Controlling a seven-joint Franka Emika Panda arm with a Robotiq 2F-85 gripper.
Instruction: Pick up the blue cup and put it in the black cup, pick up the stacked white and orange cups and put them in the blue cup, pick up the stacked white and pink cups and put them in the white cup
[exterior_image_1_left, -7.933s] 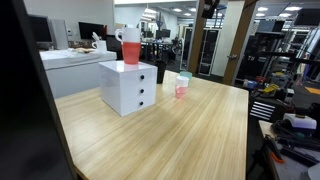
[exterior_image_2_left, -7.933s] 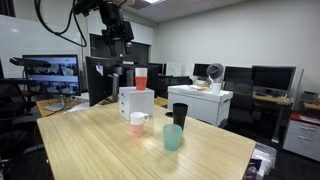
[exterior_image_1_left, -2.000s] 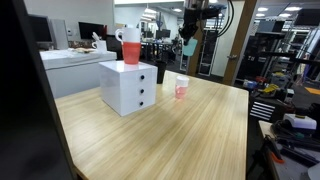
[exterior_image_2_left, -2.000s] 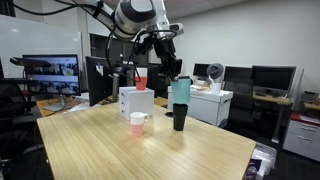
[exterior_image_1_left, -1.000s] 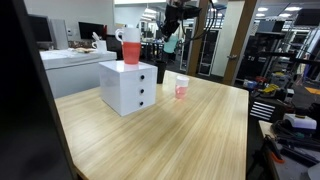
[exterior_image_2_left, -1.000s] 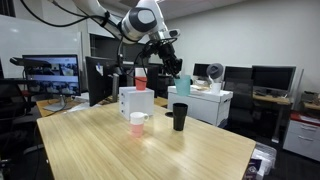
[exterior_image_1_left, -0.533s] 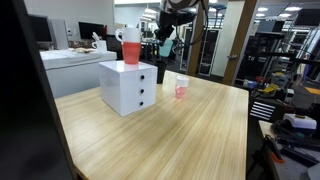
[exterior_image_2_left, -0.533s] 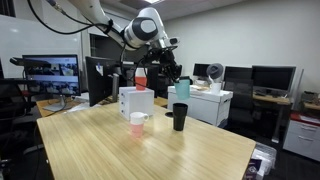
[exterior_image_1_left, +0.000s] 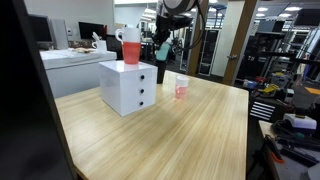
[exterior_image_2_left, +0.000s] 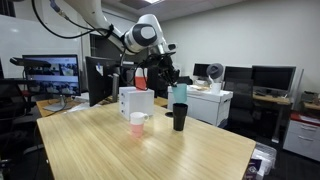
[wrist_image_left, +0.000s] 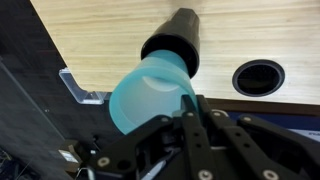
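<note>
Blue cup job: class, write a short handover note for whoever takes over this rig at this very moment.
Hand: shut on blue cup, held over black cup, not in it yet.
White-orange stack: on the drawer box.
White-pink stack: on the table.
Done: blue cup picked up.
Left: lower and release it, then move both stacks.

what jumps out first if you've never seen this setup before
The eye goes first to the tool holding the blue cup in the air, right over the black cup that stands on the wooden table. Next comes the bright white and orange cups stacked on top of a white drawer box, with the white and pink cups on the table beside the box.
</note>
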